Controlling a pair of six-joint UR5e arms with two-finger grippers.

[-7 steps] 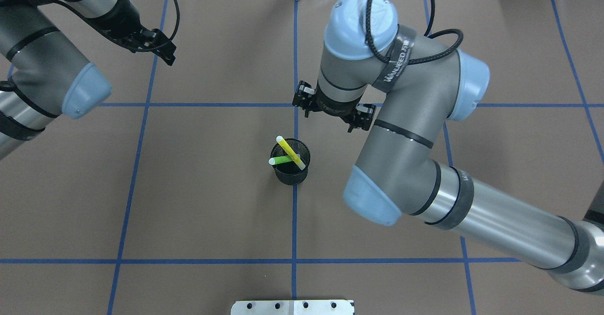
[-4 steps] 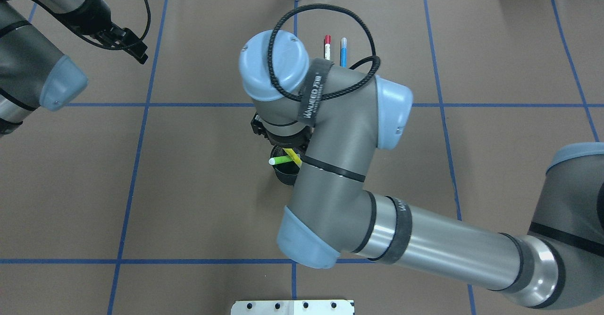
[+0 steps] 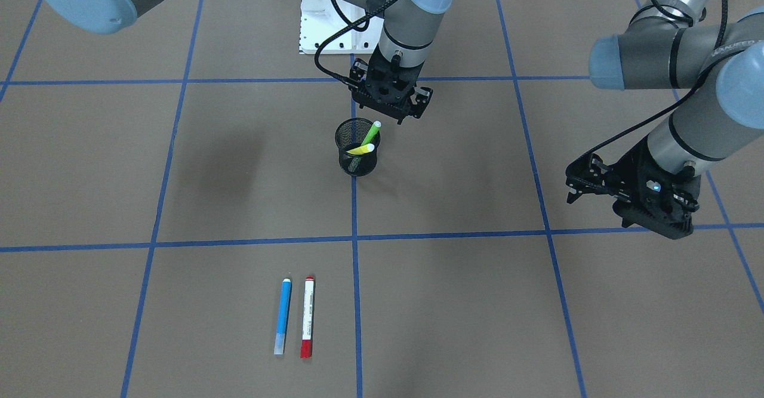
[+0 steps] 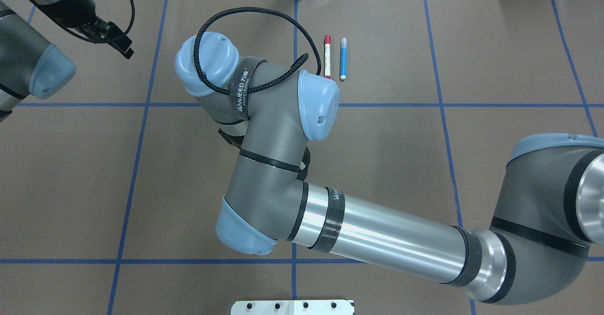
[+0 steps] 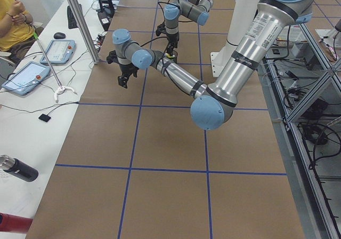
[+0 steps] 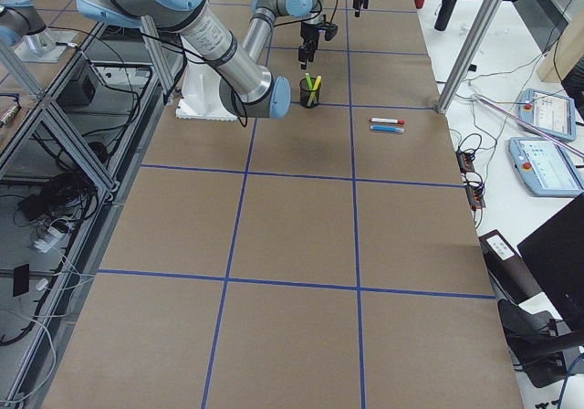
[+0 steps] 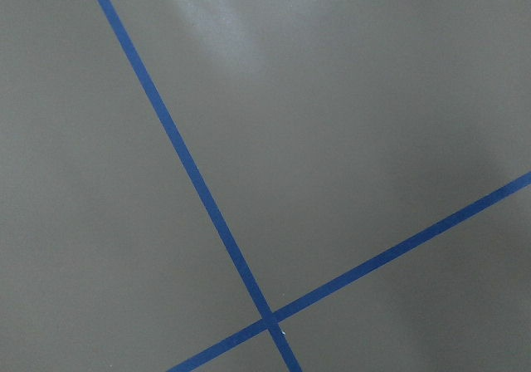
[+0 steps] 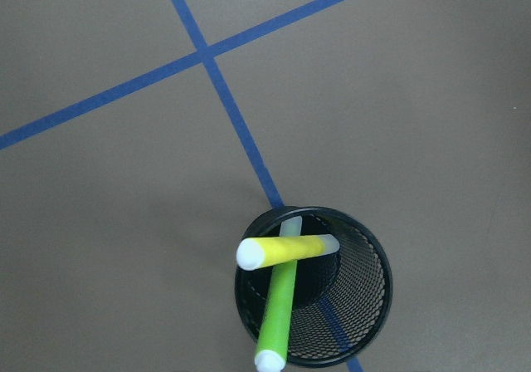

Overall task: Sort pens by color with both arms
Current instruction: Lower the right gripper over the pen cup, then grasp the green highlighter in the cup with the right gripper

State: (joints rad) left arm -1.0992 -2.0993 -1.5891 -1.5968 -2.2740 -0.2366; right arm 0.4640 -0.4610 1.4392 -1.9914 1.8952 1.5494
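1. Swinging in from the side, the right arm [image 4: 377,232] has carried the right pincer [image 3: 391,104] from well beside the cup [image 3: 357,160] to just above its rim. Its jaws stand apart and hold nothing.
2. The green pen [image 3: 371,133] and the yellow pen [image 3: 362,148] have not moved. They lean crossed in the cup, right below that pincer. I judge that a pick from the cup is being lined up, with no grip made yet.
3. The left pincer [image 3: 632,198] has drawn farther from the cup and hangs well apart from it over the bare desk [image 3: 477,302]. Its fingers look spread and empty.
4. The arm's shift has uncovered the blue pen [image 4: 343,59] and the red pen [image 4: 327,55] in the overhead view. They lie side by side on the desk, well apart from both pincers. They look already dealt with, so two of four seem left.
5. In the overhead view the right arm now hides the cup, its two pens and the right pincer. The pens' lower ends show inside the cup in the right wrist view. The left wrist camera shows only desk and blue tape [image 7: 207,206]. The side views are too small to read any jaws.
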